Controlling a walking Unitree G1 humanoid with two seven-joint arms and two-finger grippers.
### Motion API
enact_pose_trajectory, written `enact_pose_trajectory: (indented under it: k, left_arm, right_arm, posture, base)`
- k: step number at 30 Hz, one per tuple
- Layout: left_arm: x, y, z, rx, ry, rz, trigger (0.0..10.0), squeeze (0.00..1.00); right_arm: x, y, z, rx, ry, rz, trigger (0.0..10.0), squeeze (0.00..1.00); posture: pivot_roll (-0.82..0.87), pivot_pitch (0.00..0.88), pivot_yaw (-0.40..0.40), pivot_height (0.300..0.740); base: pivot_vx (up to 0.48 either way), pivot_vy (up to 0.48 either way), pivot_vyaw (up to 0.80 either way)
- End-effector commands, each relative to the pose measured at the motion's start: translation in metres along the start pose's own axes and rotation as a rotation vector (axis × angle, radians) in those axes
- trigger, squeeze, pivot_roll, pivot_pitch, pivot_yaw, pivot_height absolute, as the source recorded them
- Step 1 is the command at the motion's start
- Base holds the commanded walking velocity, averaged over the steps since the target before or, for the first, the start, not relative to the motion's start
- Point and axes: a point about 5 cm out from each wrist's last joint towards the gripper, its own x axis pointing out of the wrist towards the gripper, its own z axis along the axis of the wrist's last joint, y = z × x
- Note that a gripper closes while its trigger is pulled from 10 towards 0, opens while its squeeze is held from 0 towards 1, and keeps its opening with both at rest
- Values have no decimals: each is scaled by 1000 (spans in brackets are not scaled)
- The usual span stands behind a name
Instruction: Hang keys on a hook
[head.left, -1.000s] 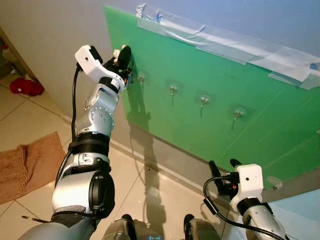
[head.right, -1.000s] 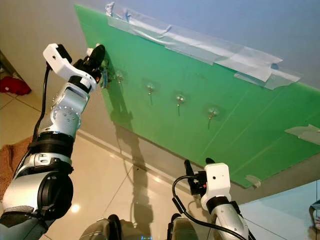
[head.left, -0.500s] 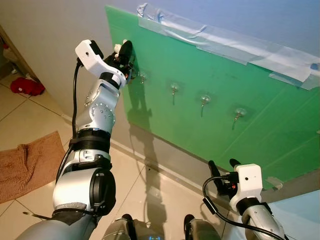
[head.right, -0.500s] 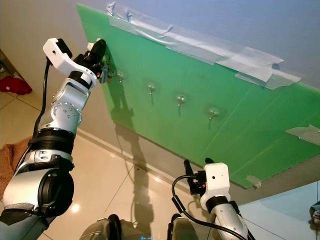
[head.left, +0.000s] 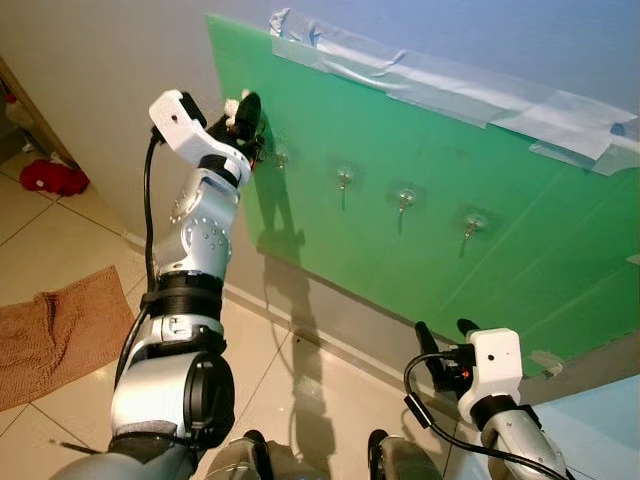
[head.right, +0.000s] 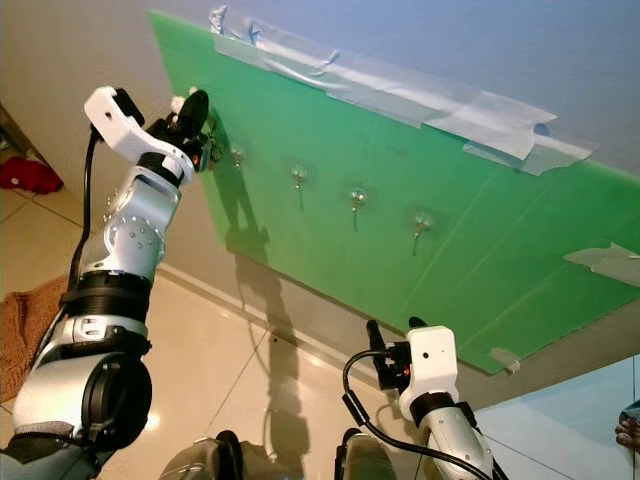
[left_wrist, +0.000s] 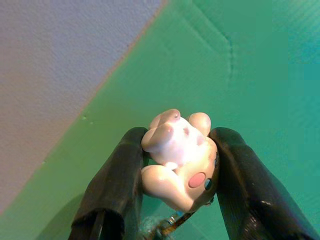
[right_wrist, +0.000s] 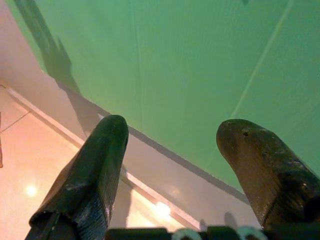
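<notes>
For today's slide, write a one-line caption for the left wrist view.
Left gripper clamps a pale pig-shaped keychain close against the green board.

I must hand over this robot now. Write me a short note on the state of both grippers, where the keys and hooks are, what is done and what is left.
Left gripper: shut on the keys' pale pig charm, raised against the green board near its left edge, beside the leftmost hook.
Right gripper: open, holds nothing, low near the board's bottom edge.
Hooks: four in a row on the board; none visibly carries anything.
Done: keys picked up and brought to the board.
Left: slip the ring over a hook, then release.
</notes>
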Motion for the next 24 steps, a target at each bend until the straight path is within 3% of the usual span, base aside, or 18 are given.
enact_pose_trajectory:
  k: [1,24]
  left_arm:
    - [0,-5,5,21,-17,-12,0,0]
    - [2,-23,6,14,-12,-49,0,0]
  right_arm:
    - [0,0,-3,9,8,6,10000,0]
    - [4,1,-3,13,7,9,10000,0]
  posture:
    - [-293,130,30,740]
    - [-298,137,31,740]
  base:
    - [0,0,0]
    - [0,0,0]
